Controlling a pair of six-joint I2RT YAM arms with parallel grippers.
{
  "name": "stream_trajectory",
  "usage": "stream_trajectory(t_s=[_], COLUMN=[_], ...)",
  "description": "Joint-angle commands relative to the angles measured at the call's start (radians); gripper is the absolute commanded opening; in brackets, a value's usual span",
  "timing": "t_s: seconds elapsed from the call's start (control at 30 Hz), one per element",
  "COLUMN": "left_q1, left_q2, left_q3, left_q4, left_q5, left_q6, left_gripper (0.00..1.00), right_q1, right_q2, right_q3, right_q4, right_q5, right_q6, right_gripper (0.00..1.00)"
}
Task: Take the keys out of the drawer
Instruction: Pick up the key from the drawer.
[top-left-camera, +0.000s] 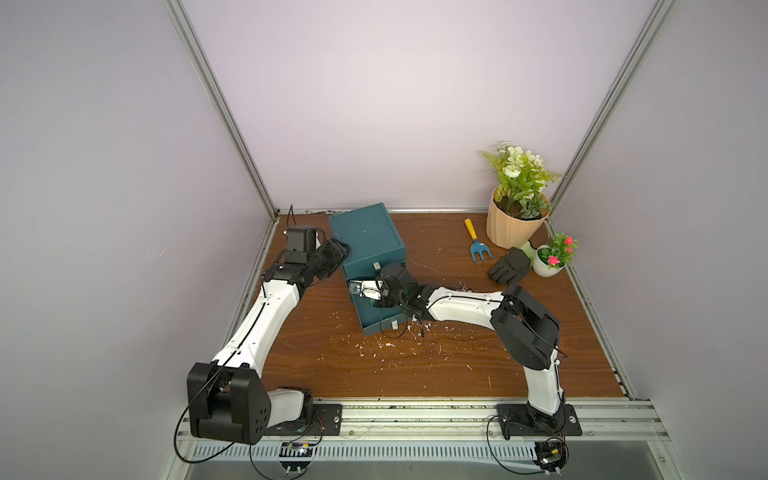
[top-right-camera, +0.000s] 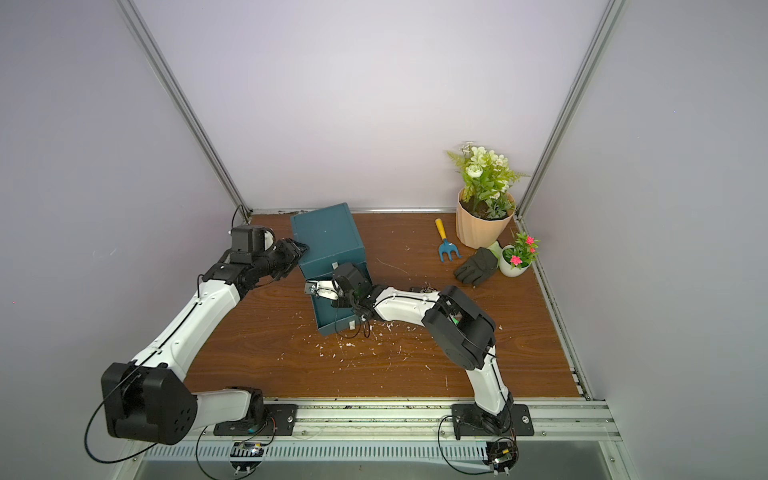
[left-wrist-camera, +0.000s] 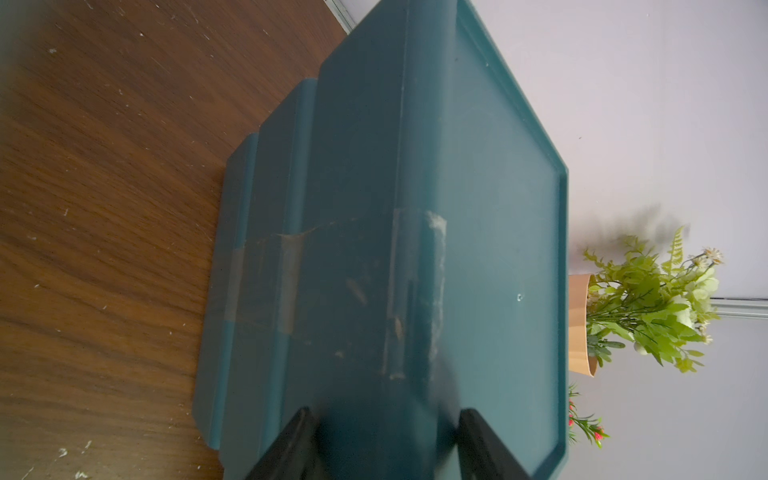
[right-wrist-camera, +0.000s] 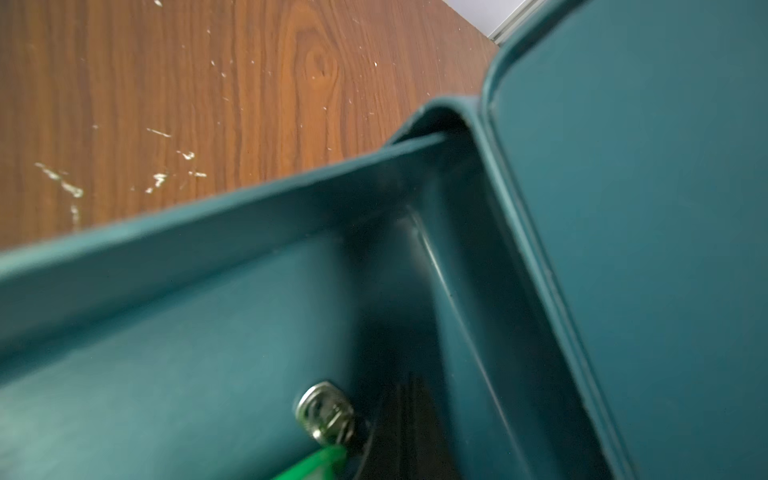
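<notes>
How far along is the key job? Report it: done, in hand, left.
Done: the drawer stands pulled out of the cabinet. In hand: the left gripper straddles the cabinet's edge, steadying it; the right gripper is shut down inside the drawer beside the green-tagged key, though a grip on it cannot be confirmed. Left: the table shows no key in the top views, so lifting out remains.

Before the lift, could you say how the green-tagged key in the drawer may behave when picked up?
The green-tagged key is small, probably light. Tag seemingly linked to a silver ring, so likely dangles. Shiny metal may slip.
</notes>
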Motion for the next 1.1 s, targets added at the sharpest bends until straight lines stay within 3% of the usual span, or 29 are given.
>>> stream_trajectory(t_s=[0.0, 0.3, 0.47, 0.8, 1.07], left_q1=[0.007, 0.007, 0.007, 0.007, 0.007], left_q2=[-0.011, -0.02, -0.023, -0.043, -0.093], left_q3=[-0.011, -0.002, 0.011, 0.009, -0.024], left_q4=[0.013, 0.008, 0.005, -0.002, -0.021], left_q5=[0.021, 0.015, 0.008, 0.006, -0.011], left_q6=[-0.002, 0.009, 0.012, 0.02, 0.044], left_gripper=[0.57, 0.57, 0.57, 0.57, 0.57], right_q1=[-0.005, -0.003, -0.001, 0.013, 0.052], right_q2=[-0.056, -0.102, -0.161, -0.156, -0.123], right_q3=[0.067, 0.175, 0.162, 0.209, 0.247], right_q4=[-0.051, -0.234, -0.309, -0.446, -0.478], right_q5=[-0.02, -0.054, -0.091, -0.038, -0.023], right_q6=[0.051, 0.195, 0.4, 0.783, 0.929], right_gripper=[0.06, 0.26, 0.33, 0.37, 0.38])
